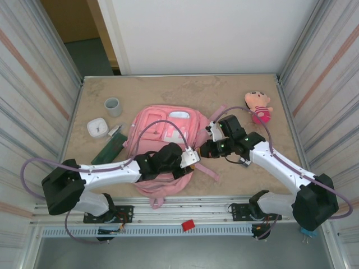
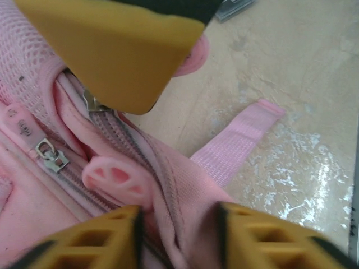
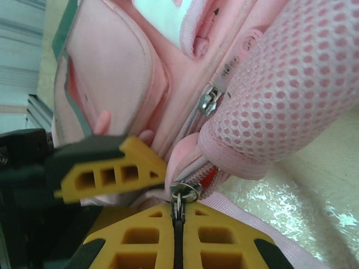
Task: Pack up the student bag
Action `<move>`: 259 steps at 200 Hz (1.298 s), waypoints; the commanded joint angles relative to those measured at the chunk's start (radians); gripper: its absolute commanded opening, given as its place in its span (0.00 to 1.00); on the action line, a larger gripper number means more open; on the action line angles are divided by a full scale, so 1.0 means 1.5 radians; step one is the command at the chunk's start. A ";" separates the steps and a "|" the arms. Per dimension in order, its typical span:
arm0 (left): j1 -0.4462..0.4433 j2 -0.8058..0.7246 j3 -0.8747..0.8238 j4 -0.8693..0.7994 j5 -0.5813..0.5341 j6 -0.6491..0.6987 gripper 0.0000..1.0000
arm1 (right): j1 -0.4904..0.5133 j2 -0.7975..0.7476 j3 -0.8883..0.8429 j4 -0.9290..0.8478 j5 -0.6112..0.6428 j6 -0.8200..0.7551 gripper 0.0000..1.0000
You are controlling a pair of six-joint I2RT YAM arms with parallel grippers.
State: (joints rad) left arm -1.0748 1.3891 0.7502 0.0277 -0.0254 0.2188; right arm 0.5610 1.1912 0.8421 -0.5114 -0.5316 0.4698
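The sandy desk carries the student bag, which lies flat near the middle, front pockets up, its lower part under the two arms. At the bag's near right corner the left tool is closing on a fold of pink fabric beside the zip, while the right tool is pressed together on the metal zipper pull. A loose pink strap trails over the desk. Left of the bag lie a flat green book, a white square box and a pale cup; a plush doll sits far right.
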 commanded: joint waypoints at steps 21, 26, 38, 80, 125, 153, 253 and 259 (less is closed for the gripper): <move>0.008 -0.034 -0.022 0.029 -0.023 0.046 0.00 | -0.062 -0.010 0.026 -0.001 0.027 -0.004 0.00; 0.008 -0.047 -0.035 0.036 -0.015 0.052 0.00 | -0.078 -0.006 0.024 -0.004 0.050 0.000 0.00; 0.008 -0.075 -0.054 0.055 0.000 0.067 0.00 | -0.106 0.004 0.020 -0.016 0.142 0.017 0.00; 0.008 -0.128 -0.102 0.080 0.037 0.094 0.00 | -0.133 0.027 -0.003 0.067 0.152 0.029 0.00; 0.009 -0.113 -0.091 0.113 -0.008 0.020 0.39 | -0.119 0.006 0.012 0.065 0.096 0.019 0.37; 0.024 -0.137 -0.036 0.006 -0.085 -0.109 0.75 | -0.117 -0.028 0.034 -0.011 0.127 0.031 0.70; 0.339 -0.282 -0.143 -0.202 0.002 -0.478 0.80 | 0.143 -0.029 -0.143 0.236 0.217 0.310 0.69; 0.344 -0.279 -0.154 -0.196 0.003 -0.480 0.80 | 0.154 -0.004 -0.142 0.253 0.218 0.314 0.69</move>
State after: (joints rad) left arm -0.5907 0.9855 0.5838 -0.2428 -0.0753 -0.4053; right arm 0.7361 1.0916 0.6548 -0.3134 -0.2531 0.8078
